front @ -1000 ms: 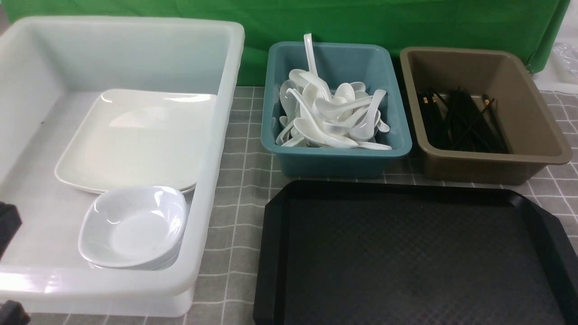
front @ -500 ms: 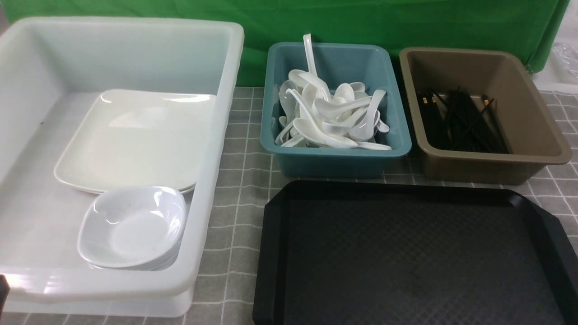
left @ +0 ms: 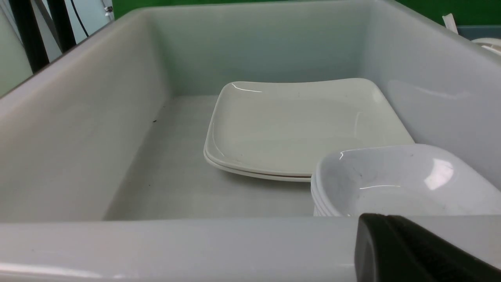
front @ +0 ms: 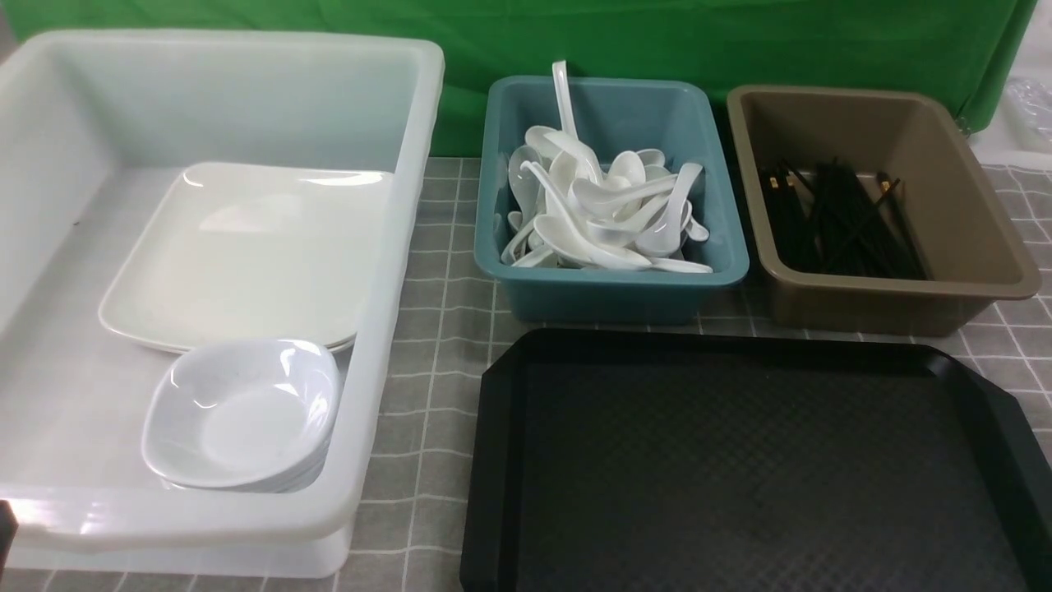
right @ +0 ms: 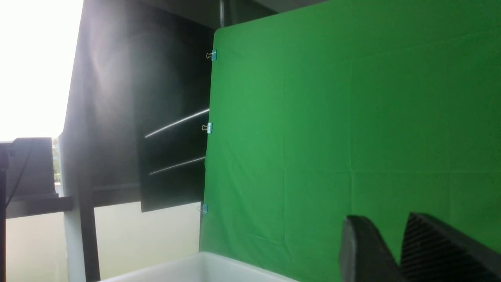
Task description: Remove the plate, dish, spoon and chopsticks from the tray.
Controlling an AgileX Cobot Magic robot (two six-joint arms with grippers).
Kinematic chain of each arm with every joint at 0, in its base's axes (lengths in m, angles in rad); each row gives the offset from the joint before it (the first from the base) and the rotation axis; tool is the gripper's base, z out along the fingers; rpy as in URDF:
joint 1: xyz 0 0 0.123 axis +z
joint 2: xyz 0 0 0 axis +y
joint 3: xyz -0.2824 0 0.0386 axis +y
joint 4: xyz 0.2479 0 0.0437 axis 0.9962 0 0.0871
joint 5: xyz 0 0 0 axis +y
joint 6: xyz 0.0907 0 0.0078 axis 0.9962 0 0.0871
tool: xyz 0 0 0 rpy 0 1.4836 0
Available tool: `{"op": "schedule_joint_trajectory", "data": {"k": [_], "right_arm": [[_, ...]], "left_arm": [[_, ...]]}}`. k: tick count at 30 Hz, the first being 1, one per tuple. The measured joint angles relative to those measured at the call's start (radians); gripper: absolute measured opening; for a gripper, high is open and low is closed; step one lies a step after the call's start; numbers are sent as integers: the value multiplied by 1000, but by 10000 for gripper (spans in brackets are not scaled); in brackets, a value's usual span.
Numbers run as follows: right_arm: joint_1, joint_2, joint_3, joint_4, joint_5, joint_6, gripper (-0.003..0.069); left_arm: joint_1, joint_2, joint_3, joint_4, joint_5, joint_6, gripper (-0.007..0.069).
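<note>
The large translucent white plastic tub fills the table's left side, reaching from the near edge almost to the far edge. Beside it, at the near right, lies the black textured plastic tray, its surface bare, with its near rim cut off by the picture's lower border. Inside the tub, a stack of square white plates rests flat on the floor toward the tub's right wall, and a stack of small white rounded-square dishes sits in the tub's near right corner, overlapping the plates' near edge.

Behind the tray, toward the far edge, stand two smaller bins just beside each other. The teal rectangular plastic bin holds a heap of white ceramic-style soup spoons, one handle sticking up above the far rim. The brown rectangular plastic bin, nearer the far right corner, holds a loose bundle of black chopsticks. A grey checked tablecloth covers the table.

The left gripper shows only as one dark finger just outside the tub's near wall; it is closed on nothing. The right gripper points at the green backdrop, its two dark fingers close together, though exactly how far open they are cannot be told, holding nothing.
</note>
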Motion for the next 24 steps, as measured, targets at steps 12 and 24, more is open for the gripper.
{"op": "schedule_joint_trajectory", "data": {"k": [12, 24], "right_arm": [[0, 0, 0, 0, 0, 18, 235], [0, 2, 96, 258, -6, -207, 235]], "left_arm": [[0, 0, 0, 0, 0, -1, 3], [0, 0, 0, 0, 0, -1, 4]]}}
